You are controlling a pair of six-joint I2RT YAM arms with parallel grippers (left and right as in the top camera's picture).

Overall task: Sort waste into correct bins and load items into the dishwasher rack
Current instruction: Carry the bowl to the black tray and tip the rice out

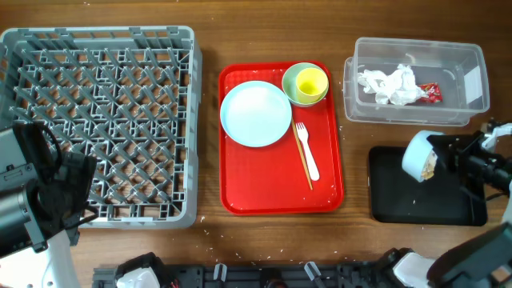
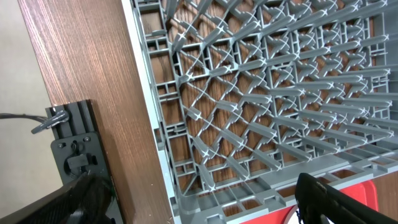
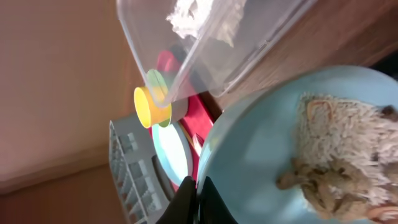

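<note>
Rice scraps [image 3: 339,155] cling inside the small white bowl [image 1: 418,156], which the right gripper [image 1: 445,154] clamps by its rim, tipped above the black tray [image 1: 392,204] beneath. Emptying seems underway; next probably needs a steeper tilt. The left gripper [image 1: 70,180] hangs spread and empty.

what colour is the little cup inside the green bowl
The cup is yellow, clearest in the overhead view.

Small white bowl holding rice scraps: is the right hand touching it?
Touching. The right wrist view shows the right hand clamped on the rim of the small white bowl, with no gap.
</note>
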